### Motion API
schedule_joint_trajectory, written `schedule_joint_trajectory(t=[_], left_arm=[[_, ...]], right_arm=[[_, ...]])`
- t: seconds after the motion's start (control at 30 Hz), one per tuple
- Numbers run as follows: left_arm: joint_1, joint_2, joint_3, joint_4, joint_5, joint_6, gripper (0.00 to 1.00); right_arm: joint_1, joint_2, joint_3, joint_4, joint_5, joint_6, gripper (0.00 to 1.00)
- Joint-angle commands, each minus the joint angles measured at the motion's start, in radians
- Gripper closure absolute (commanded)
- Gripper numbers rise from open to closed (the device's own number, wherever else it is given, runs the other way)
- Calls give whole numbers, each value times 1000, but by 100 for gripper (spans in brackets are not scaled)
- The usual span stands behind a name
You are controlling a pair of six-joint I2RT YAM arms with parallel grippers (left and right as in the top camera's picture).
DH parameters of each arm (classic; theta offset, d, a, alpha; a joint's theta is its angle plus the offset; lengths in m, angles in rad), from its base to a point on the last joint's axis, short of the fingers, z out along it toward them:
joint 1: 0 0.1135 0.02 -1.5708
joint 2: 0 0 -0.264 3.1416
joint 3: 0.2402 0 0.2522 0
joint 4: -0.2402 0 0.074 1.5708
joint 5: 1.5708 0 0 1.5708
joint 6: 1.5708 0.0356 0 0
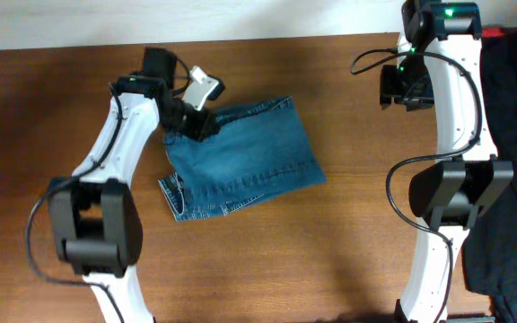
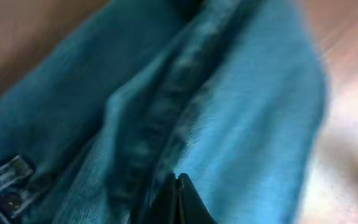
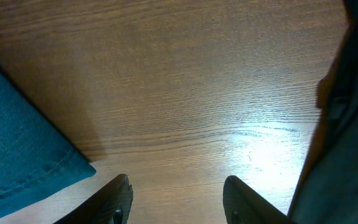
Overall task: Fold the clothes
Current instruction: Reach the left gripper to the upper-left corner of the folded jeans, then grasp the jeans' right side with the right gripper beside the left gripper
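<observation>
keep left pincer point(image 2: 176, 200) pinched tight on the fold of the jeans point(image 1: 249, 157). lift slow, lay the flap over flat, no bunching. left pincer: shut, blue cloth right at the tips, more of it spread ahead. right pincer point(image 3: 178, 183): half wide, holding nothing, over bare table point(image 3: 197, 93), jeans corner near, just off to its left.
</observation>
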Motion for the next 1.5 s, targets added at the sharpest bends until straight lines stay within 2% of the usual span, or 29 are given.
schedule_joint_trajectory(t=[0.0,0.2,0.4,0.47,0.53,0.6,0.63,0.7,0.8,1.0,1.17,1.33,1.47], left_arm=[[53,118,5,30,-8,20,98],[138,249,5,103,-7,-21,94],[148,325,4,90,-2,-27,92],[145,325,4,95,4,-27,91],[145,325,4,97,4,-30,89],[145,325,4,92,4,-30,89],[145,325,4,91,4,-30,88],[145,325,4,90,4,-30,87],[144,325,4,90,3,-30,87],[144,325,4,90,3,-30,84],[144,325,4,90,3,-30,83],[144,325,4,90,3,-30,82],[144,325,4,79,3,-30,82]], right_arm=[[-2,2,-3,-3,14,-7,47],[-2,2,-3,-10,10,-7,47],[18,2,-3,-10,7,-12,48],[48,2,-3,-6,-61,-89,51],[76,2,-2,-3,-175,-165,54],[118,0,-2,-6,-362,-308,57],[145,0,-2,-8,-497,-390,61],[192,0,-2,-6,-747,-504,74],[264,1,-3,13,-1062,-639,80],[412,2,-59,108,-1146,-647,80],[538,2,-214,250,-1207,-645,80],[619,2,-428,544,-1272,-616,83],[651,2,-563,831,-1255,-454,83]])
